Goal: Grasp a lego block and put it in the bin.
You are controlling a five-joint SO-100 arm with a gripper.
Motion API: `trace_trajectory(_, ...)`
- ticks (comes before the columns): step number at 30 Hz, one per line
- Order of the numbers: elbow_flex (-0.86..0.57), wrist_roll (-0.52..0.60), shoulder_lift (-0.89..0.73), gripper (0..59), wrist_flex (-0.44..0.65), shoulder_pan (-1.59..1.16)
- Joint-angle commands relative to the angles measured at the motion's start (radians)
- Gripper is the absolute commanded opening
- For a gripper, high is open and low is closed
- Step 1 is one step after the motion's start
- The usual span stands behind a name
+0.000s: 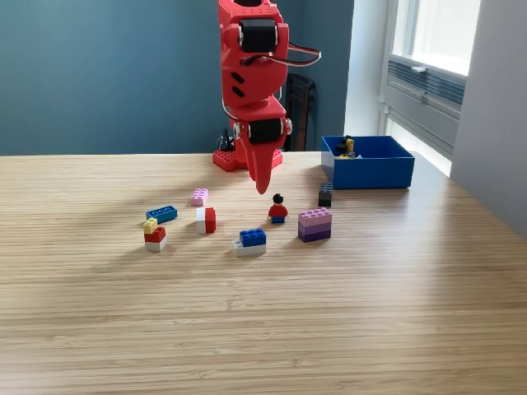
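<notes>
Exterior view. Bin (368,162) sits on the worktop (263,321) toward the view's right, behind the scattered blocks. Inside it, at the back left corner, a few small pieces (347,147), dark and yellow; too small to tell more.

Red arm (254,74) stands at centre rear, its end effector (263,183) pointing down, tip above the worktop and clear of every block. Its two sides are partly open, nothing held.

Blocks on the worktop, view's left to right: yellow-red-white stack (154,234), blue brick (161,214), pink brick (199,197), red-white block (206,220), blue-white block (250,241), minifigure (277,209) upright, purple stack (314,224), black block (326,195) just beside the bin.

Worktop is light wood grain. Teal wall (107,74) behind; window (428,49) at the view's right.
</notes>
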Motion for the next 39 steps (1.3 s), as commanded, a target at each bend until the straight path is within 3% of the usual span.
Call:
trace_trajectory(1, -0.015, -0.009, 0.032, 17.4, -0.003, -0.04)
trace_trajectory(6, 0.011, -0.026, 0.034, 18.0, -0.026, -0.061)
trace_trajectory(23, 0.21, -0.104, 0.038, 19.6, -0.255, -0.06)
trace_trajectory(30, 0.385, -0.141, 0.181, 22.1, -0.402, -0.071)
trace_trajectory(39, 0.472, -0.106, 0.256, 20.0, -0.453, -0.114)
